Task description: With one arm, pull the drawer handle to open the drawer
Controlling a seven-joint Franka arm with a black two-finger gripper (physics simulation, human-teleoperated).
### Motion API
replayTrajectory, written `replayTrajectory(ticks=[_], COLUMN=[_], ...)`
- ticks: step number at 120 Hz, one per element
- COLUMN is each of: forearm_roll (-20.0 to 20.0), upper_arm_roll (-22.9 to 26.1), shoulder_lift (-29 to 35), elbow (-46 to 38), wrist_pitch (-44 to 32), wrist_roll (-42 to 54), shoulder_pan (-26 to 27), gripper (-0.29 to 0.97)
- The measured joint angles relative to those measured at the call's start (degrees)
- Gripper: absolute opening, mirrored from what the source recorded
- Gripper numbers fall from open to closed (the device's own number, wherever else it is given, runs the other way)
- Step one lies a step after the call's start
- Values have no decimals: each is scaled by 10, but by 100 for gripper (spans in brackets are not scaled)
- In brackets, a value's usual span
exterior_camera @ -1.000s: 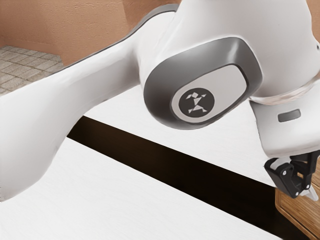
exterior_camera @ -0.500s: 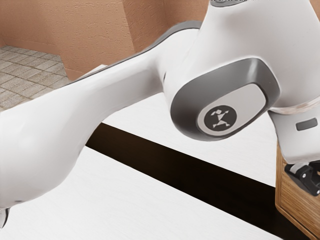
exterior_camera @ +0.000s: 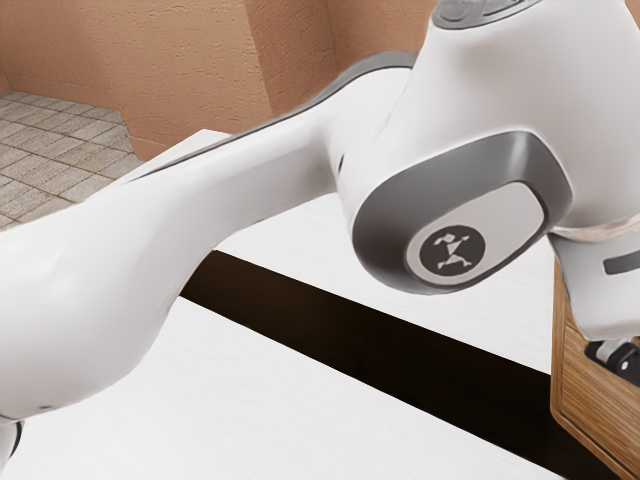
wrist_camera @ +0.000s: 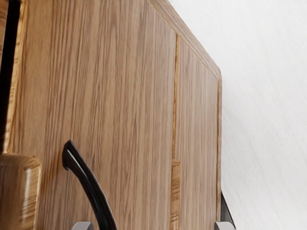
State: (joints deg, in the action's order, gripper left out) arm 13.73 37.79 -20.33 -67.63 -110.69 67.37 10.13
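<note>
At the exterior view's lower right edge, the gripper (exterior_camera: pixel 612 354) was at the drawer (exterior_camera: pixel 588 395). Its fingertips (wrist_camera: pixel 82 225) stood wide apart, with the handle (wrist_camera: pixel 88 189) just beside one.

I read no words or numbers anywhere. The one sign I see is a small white angular emblem (exterior_camera: pixel 451 250) on a dark round disc (exterior_camera: pixel 428 262), set in the grey joint cover (exterior_camera: pixel 505 185) of the arm (exterior_camera: pixel 150 270).
</note>
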Motion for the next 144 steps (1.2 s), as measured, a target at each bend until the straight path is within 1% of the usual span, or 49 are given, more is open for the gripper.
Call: replayTrajectory(ticks=[63, 91, 144], forearm_roll=[17, 16, 11], upper_arm_roll=[-3, -14, -14], shoulder_lift=[6, 23, 54], elbow=[-12, -25, -61], wrist_pitch=[4, 2, -1], wrist_roll=[2, 1, -5], shoulder_pan=[-1, 0, 1], gripper=[21, 14, 10])
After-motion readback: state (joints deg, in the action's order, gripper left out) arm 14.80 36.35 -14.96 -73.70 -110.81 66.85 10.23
